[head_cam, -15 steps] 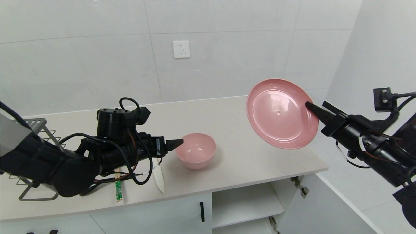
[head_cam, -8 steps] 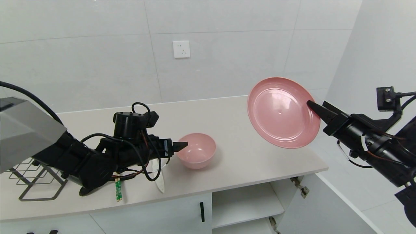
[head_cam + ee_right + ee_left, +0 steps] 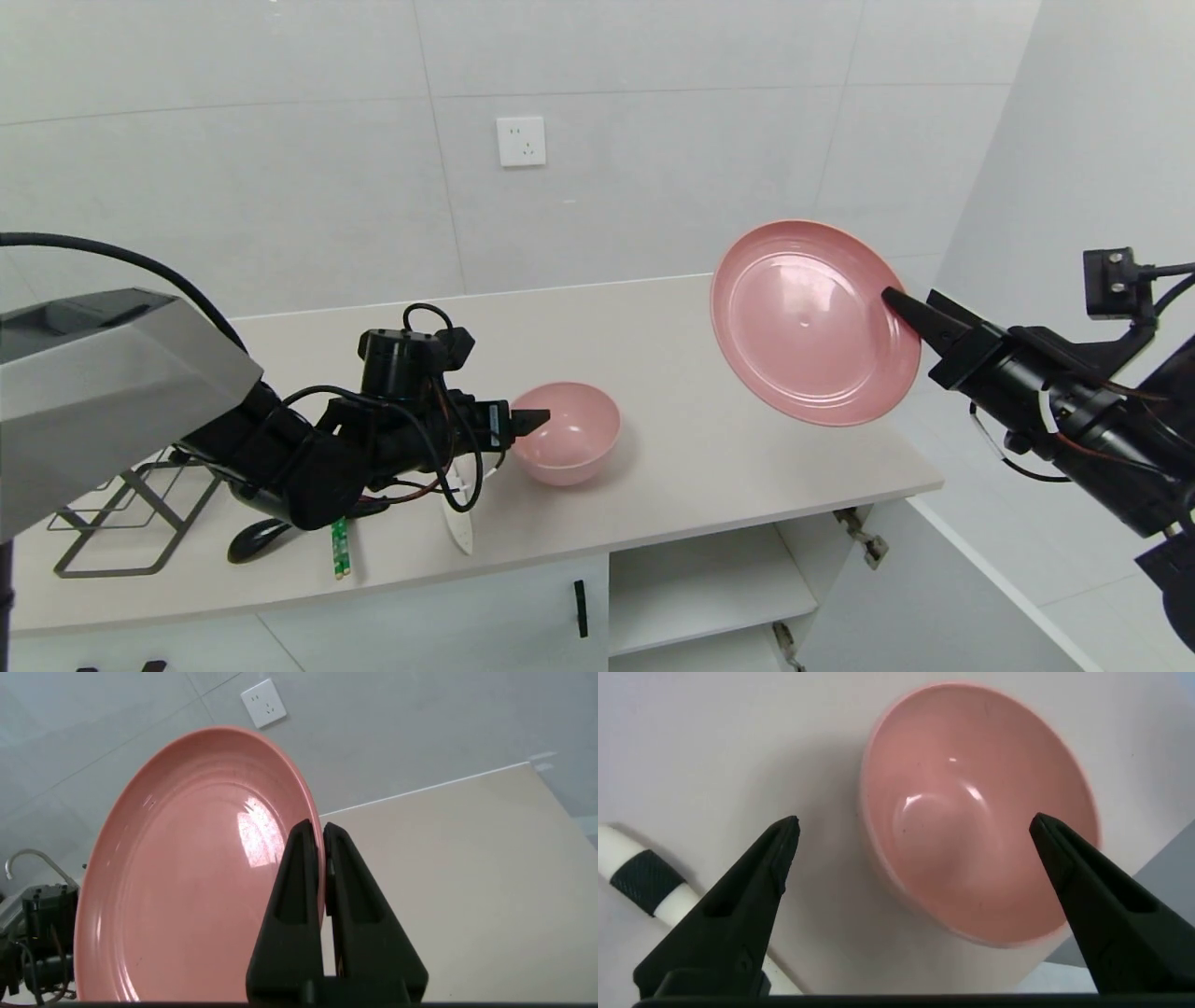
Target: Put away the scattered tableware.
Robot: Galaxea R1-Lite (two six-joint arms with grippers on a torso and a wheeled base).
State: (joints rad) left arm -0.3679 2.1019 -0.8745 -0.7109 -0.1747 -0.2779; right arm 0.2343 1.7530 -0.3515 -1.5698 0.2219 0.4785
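gripping the pink plate (image 3: 814, 322) by its rim, the right tool (image 3: 901, 308) is pinching it between fingers drawn narrow and is holding it tilted on edge in the air above the right end of the counter (image 3: 709, 467). the pink bowl (image 3: 569, 431) is sitting upright on the counter near the front edge, left of the plate and well apart from it. the left tool (image 3: 532, 420) is hanging at the bowl's left rim with its fingers spread wide and holding nothing. a white utensil (image 3: 458, 525) is lying under that arm just beside the bowl, and chopsticks (image 3: 340, 549) are lying farther left by the front edge. a wire rack (image 3: 112, 523) is standing at the counter's left end. an open cupboard (image 3: 709, 588) is showing its shelf below.
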